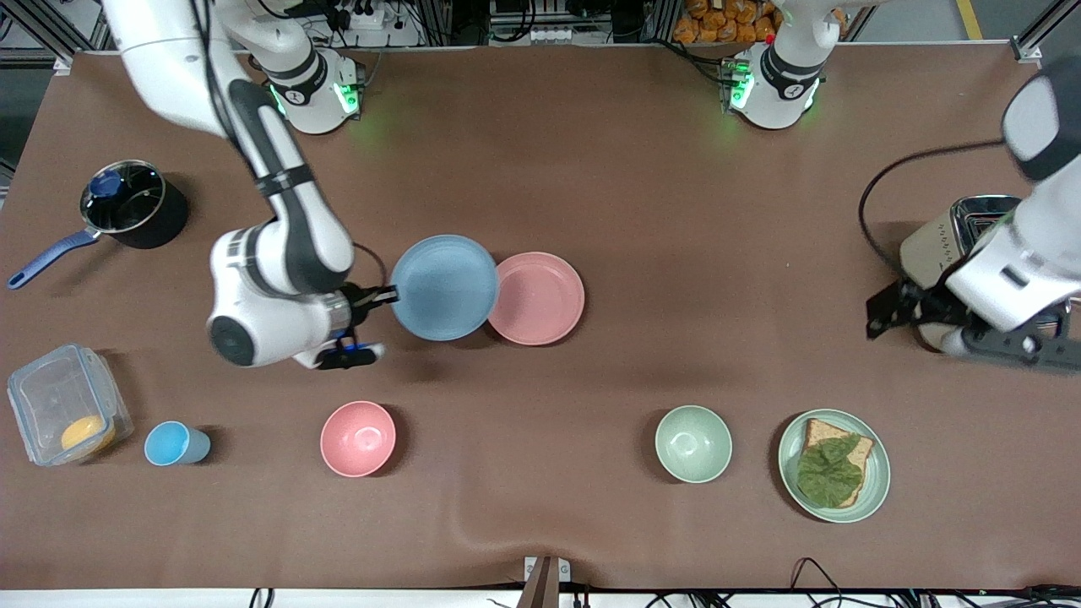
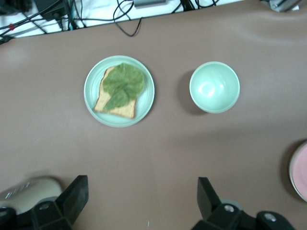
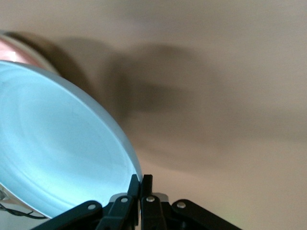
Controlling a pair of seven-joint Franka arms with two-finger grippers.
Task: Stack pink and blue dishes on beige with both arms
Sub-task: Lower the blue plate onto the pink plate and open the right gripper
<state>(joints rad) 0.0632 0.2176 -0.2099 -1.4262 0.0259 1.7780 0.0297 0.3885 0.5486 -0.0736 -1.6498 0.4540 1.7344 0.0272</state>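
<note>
Right gripper [image 1: 387, 295] pinches the blue plate [image 1: 444, 287] by its rim, lifted, overlapping and partly hiding the pink plate [image 1: 540, 298]; left gripper [image 1: 887, 314] moves spread wide, holding nothing, by the toaster [image 1: 954, 232]

We see a wide table [image 1: 591, 169] covered in brown cloth, which ripples slightly at the edge nearest the front camera. Along the top edge run metal frame rails [image 1: 51, 34], with cables [image 1: 540, 25] and a yellow floor line [image 1: 969, 17] past them. Soft overhead light casts faint shadows.
</note>
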